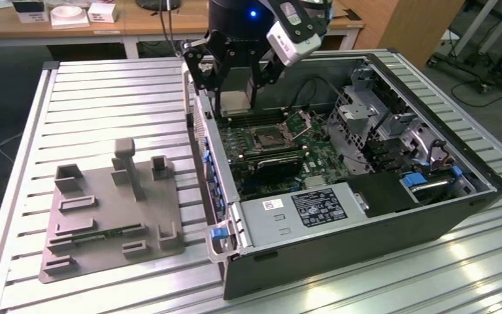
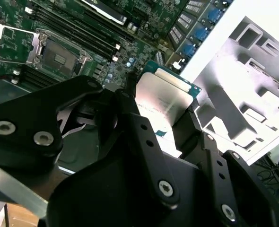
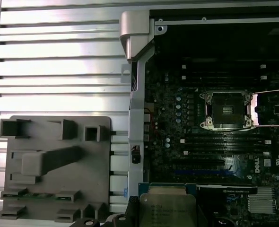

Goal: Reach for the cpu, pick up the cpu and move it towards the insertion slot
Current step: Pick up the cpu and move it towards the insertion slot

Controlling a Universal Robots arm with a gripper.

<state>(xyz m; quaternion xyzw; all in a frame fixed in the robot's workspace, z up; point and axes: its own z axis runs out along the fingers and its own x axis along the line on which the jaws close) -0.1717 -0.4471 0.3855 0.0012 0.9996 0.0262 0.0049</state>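
Aloft, cpu [image 2: 165, 97] in claw [image 2: 161, 118]

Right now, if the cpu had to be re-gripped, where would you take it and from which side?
By two opposite edges, coming from above, square to the flat top, much as the gripper appears to hold it now. The cpu is a thin flat square whose silver top offers nothing to pinch, so only its edges suit the fingers. It hangs over the open case, short of the insertion slot.
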